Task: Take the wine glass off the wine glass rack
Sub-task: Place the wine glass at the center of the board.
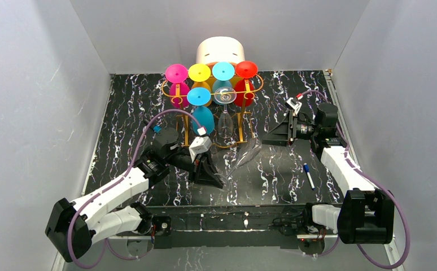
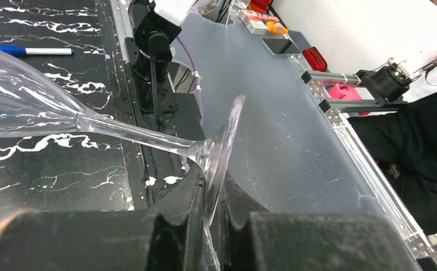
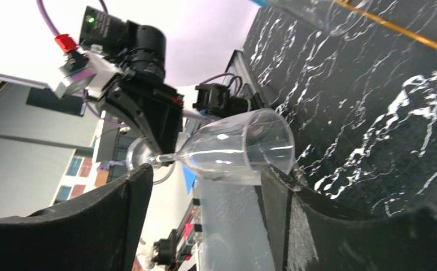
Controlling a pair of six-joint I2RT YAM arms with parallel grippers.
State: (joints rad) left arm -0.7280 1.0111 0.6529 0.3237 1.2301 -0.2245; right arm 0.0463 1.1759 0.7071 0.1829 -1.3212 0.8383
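A clear wine glass lies tilted over the black marbled table, in front of the orange-gold wine glass rack and off its rails. My left gripper is shut on the edge of the glass's foot. The stem and the bowl point away from it. My right gripper is open, right of the bowl. In the right wrist view the bowl lies just past my right gripper, its rim close to one finger. I cannot tell if they touch.
Several coloured glasses and another clear one hang on the rack. A white-and-orange round box stands behind it. A blue-capped pen lies on the table near the right arm. Grey walls close in three sides.
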